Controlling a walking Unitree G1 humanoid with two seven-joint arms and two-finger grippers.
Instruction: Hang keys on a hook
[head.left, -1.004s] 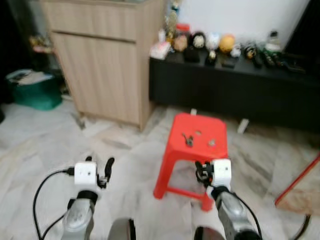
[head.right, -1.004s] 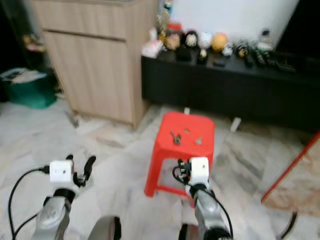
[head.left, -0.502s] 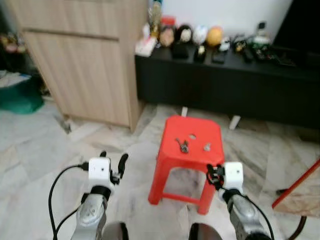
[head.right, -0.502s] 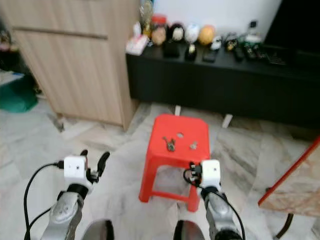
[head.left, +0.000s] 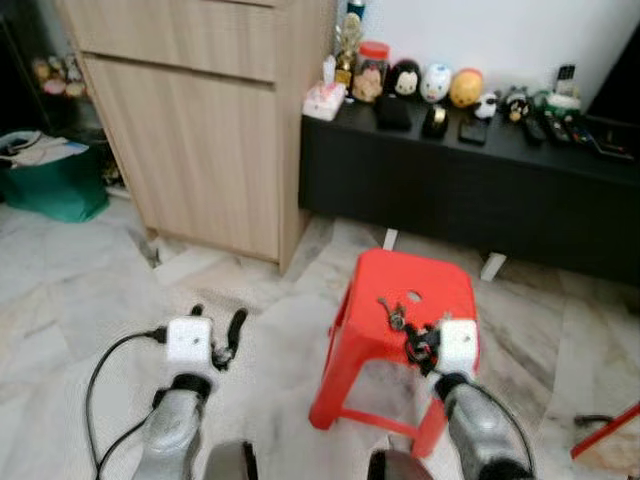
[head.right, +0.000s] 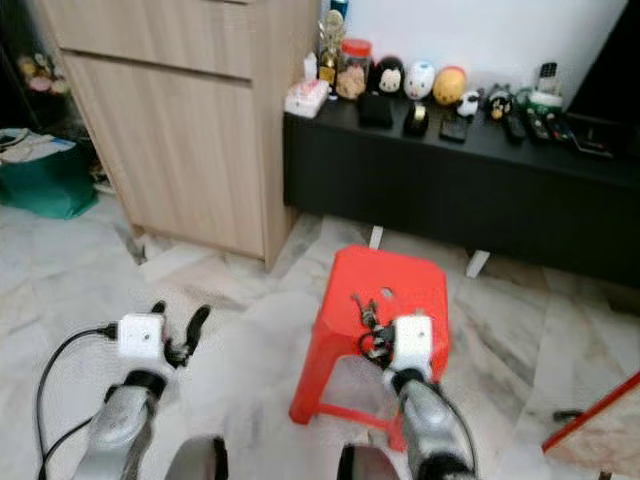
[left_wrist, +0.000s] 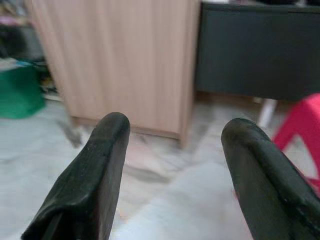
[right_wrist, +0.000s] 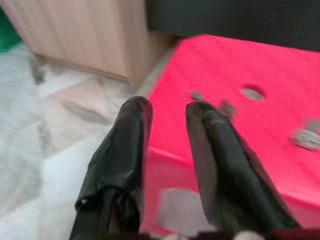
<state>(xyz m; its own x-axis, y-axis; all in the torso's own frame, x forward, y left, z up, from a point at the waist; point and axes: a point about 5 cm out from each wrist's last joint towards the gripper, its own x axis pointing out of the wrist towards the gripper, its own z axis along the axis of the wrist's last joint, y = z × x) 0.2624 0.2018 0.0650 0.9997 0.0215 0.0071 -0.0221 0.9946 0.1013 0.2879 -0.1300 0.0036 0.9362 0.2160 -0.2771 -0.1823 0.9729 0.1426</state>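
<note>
The keys (head.left: 392, 315) lie on the red stool (head.left: 440, 285), just ahead of my right hand (right_wrist: 167, 112), its fingers narrowly parted and empty. My left hand (left_wrist: 172, 137) hangs open. Reaching blurred, I could knock them off.

A home living room: marble floor (head.left: 60, 300), wooden cabinet (head.left: 200, 120), trinket-lined black console (head.left: 470, 180).

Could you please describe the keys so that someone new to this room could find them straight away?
In front of the long black cabinet stands a red plastic stool on the marble floor. The keys lie on its seat, just ahead of the right gripper. They are the small dark metal bunch beside the seat's round hole.
</note>
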